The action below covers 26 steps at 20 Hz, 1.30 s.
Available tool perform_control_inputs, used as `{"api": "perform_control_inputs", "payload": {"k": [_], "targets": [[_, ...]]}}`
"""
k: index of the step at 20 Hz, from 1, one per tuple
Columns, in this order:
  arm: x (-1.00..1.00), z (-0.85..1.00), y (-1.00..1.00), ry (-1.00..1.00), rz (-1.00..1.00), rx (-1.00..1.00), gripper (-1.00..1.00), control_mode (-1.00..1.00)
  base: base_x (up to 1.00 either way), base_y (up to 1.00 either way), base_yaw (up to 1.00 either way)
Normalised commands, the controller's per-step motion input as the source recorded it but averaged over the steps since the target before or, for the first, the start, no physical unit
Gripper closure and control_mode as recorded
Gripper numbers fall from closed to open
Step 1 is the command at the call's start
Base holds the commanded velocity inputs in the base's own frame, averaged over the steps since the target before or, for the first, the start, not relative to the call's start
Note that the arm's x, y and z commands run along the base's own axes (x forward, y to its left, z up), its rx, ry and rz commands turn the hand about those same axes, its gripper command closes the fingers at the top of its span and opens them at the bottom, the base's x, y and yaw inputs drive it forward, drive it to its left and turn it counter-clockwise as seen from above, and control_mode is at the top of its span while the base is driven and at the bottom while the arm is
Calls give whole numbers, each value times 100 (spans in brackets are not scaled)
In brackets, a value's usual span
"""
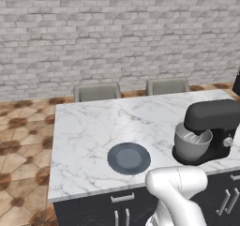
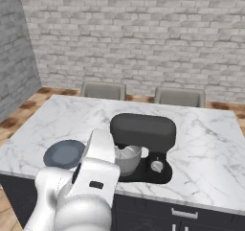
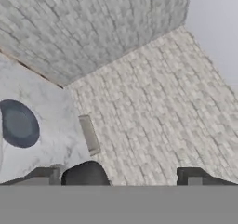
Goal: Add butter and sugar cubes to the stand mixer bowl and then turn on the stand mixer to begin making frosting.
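No readable text, label, brand, number or sign stood on anything in these views: the stand mixer [image 1: 213, 126], the plate [image 1: 129, 158] and the marble bench [image 1: 93, 126] all carried plain, unmarked surfaces.

Stand mixer [image 1: 213, 129]: right end cut by the left base view's edge; in the hand view just its dark top shows between the fingertips [image 3: 46, 174], the rest cut off below. Stand mixer bowl [image 2: 128, 159]: left side hidden behind the white arm [image 2: 91, 187] in the right base view. Plate [image 2: 64, 153]: right side covered by the arm there. Whisk inside the bowl can be made out.
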Motion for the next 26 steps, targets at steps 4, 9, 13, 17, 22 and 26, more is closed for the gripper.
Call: {"api": "perform_control_inputs", "payload": {"k": [4, 9, 13, 17, 22, 26], "targets": [[18, -55, 2, -13, -17, 61, -100, -100, 0, 0, 0], [59, -70, 16, -5, -11, 18, -100, -100, 0, 0, 0], [87, -89, 2, -3, -3, 10, -100, -100, 0, 0, 0], [58, -99, 0, -6, 0, 6, -100, -100, 0, 0, 0], [42, -100, 0, -9, 0, 1, -100, -100, 0, 0, 0], [37, -94, 1, -12, 0, 0, -100, -100, 0, 0, 0]]}}
